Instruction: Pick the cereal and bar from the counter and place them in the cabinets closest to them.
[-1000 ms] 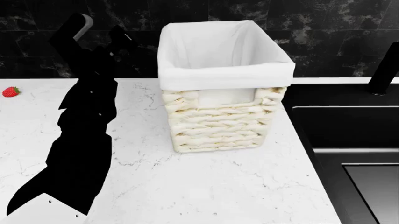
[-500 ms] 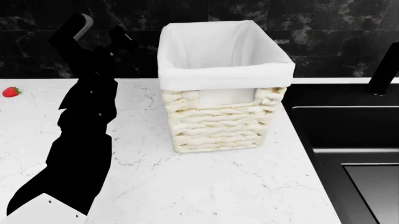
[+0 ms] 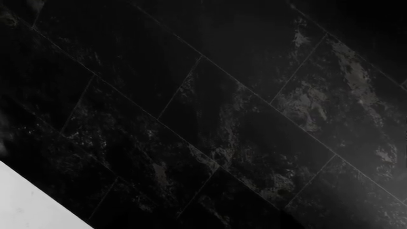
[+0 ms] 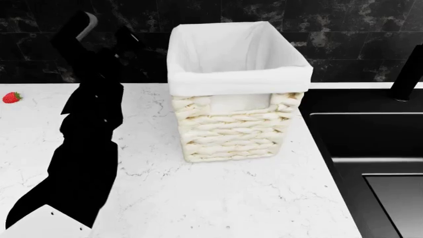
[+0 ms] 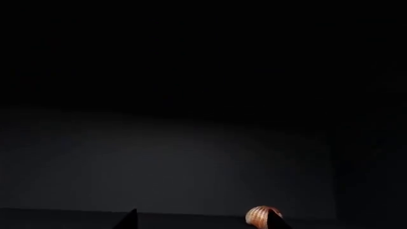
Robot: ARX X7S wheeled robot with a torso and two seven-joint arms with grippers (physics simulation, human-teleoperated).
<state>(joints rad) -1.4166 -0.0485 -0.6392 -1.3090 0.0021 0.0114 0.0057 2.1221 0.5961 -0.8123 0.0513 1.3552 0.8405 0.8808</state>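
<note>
Your left gripper [image 4: 102, 32] stands at the upper left of the head view, raised in front of the black tiled wall [image 4: 343, 44], its two dark fingers spread apart with nothing between them. Its arm runs down as a black shape to the lower left corner, over the white marble surface [image 4: 218, 198]. Your right gripper [image 5: 200, 220] shows only in the right wrist view, as two dark fingertips at the bottom edge, set apart; a small round orange-brown object [image 5: 260, 215] sits near one tip, and the rest of that view is too dark to read.

Neither the cereal nor the bar shows in any view, so you cannot place them against either gripper. At the centre of the head view a woven basket [image 4: 228, 134] with a white cloth liner stands on the surface, to the right of the left gripper. A small red berry [image 4: 11, 97] lies at the far left edge. A black sink [image 4: 370, 144] fills the right side, with a dark faucet [image 4: 408, 74] above it.
</note>
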